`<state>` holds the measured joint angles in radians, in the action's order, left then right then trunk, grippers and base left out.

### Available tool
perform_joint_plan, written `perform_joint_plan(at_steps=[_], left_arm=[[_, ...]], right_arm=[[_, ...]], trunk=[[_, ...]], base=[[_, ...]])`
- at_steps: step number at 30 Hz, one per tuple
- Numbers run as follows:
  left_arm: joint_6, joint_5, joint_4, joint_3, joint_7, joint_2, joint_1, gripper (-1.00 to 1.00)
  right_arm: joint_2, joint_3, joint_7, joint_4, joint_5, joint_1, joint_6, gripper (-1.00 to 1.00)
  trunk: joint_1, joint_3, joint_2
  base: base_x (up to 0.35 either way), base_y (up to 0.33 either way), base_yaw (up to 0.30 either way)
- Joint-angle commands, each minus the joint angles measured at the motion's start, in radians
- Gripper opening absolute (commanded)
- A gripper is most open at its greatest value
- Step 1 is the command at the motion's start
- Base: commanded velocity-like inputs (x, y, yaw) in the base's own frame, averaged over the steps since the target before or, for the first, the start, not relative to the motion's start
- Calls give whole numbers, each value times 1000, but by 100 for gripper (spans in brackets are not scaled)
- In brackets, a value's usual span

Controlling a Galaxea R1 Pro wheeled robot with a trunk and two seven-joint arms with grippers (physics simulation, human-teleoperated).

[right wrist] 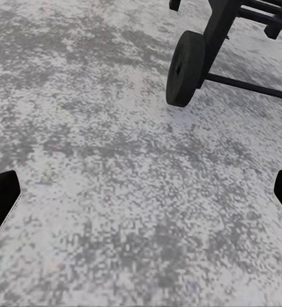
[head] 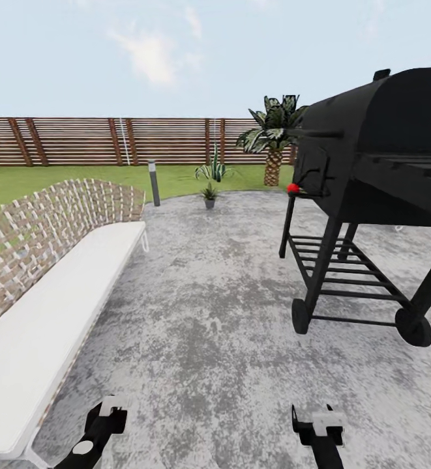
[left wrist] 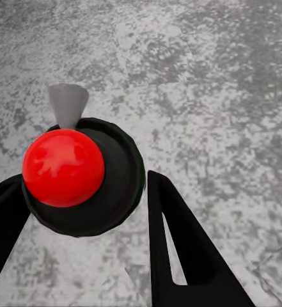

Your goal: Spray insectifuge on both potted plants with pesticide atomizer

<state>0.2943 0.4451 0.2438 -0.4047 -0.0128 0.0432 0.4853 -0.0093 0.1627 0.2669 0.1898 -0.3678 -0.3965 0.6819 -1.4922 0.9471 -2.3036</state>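
Observation:
One potted plant [head: 209, 195], a small green rosette in a grey pot, stands far ahead at the paving's edge in the garden. My left gripper [head: 109, 412] is low at the front left. In the left wrist view, the left gripper [left wrist: 86, 179] is shut on the pesticide atomizer [left wrist: 112, 185], seen end-on as a dark green-black round part with a red ball and a grey nozzle. My right gripper [head: 316, 420] is low at the front right and is open [right wrist: 141, 192] over bare paving. No insectifuge specks are visible.
A white-cushioned woven bench [head: 52, 306] runs along the left. A black wheeled grill [head: 378, 163] stands at the right, its wheel [right wrist: 185, 69] near my right gripper. Beyond are a grey bollard lamp [head: 154, 182], a striped agave [head: 214, 169], a palm [head: 273, 137] and the slat fence [head: 111, 140].

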Motion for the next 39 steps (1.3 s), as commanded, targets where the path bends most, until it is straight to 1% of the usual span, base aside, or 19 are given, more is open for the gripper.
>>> perform_joint_plan(at_steps=[1, 19, 29, 39], left_arm=[[5, 10, -1, -7, -1, 0, 1, -100], [5, 9, -3, -7, -1, 0, 1, -100], [5, 9, -3, -6, -1, 0, 1, -100], [5, 9, -3, -7, -1, 0, 1, -100]], right_arm=[[0, 4, 6, -3, -11, -1, 2, 100], [-1, 3, 6, -4, -11, -1, 2, 100], [0, 3, 6, -6, -11, -1, 2, 100], [0, 3, 6, -7, -11, -1, 2, 100]], trunk=[[0, 1, 0], [0, 1, 0], [0, 1, 0], [0, 1, 0]], base=[[328, 101, 0], [333, 13, 0], [327, 107, 0], [330, 7, 0]])
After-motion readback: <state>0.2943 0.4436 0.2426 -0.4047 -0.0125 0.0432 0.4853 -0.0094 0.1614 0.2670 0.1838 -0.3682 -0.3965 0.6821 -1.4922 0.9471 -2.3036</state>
